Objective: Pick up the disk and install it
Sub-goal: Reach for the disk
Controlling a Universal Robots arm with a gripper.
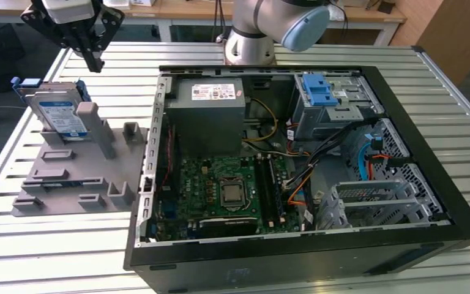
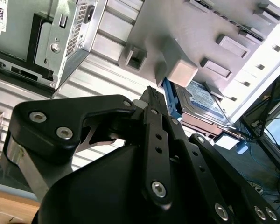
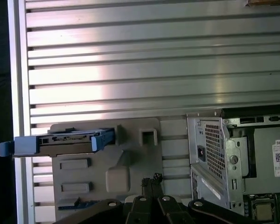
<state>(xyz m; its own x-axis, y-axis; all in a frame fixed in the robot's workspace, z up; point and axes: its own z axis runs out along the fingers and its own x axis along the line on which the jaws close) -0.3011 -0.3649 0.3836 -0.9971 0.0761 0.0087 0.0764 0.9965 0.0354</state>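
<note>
I have the gripper (image 1: 95, 61) hanging above the worktop (image 1: 55, 245) at the exterior view's upper left, fingertips pressed together, nothing in them and touching nothing. The disk (image 1: 59, 115) stands on edge in its blue carrier, slotted into the grey holder (image 1: 71, 177) on the worktop, below the gripper in the exterior view and apart from it. In the first wrist view I see the disk (image 3: 60, 141) edge-on at one end of the holder. The open computer case (image 1: 300, 260) sits just beside the holder, to the exterior view's right.
</note>
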